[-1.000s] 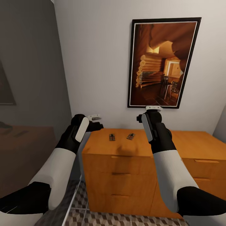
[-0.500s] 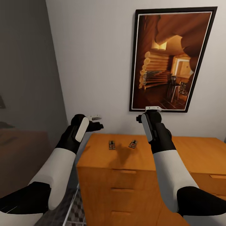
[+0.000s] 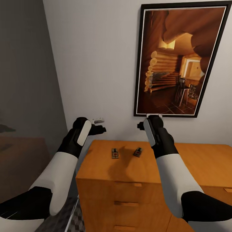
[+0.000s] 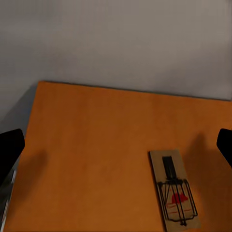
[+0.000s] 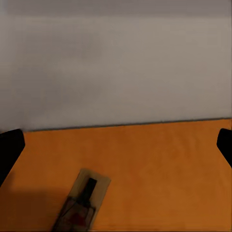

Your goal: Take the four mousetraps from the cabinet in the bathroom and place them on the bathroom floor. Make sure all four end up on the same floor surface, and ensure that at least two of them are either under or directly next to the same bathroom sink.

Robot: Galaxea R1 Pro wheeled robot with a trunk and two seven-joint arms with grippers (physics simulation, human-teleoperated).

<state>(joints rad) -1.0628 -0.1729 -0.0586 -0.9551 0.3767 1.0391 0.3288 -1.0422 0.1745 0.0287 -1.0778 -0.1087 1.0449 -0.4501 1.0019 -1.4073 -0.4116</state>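
The left gripper (image 3: 102, 130) hovered with jaws apart (empty) above the cabinet (image 3: 129, 167) top's left edge. Two mousetraps (image 3: 115, 153) (image 3: 138, 152) lay flat there, between both grippers. The right gripper (image 3: 140, 125), also spread wide, hung just right of them.

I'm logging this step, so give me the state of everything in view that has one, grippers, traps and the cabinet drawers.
Left gripper: open, empty, raised above the cabinet's left end.
Right gripper: open, empty, raised above the cabinet.
Left mousetrap: flat on the cabinet top.
Right mousetrap: flat on the cabinet top, angled.
Cabinet drawers: shut.
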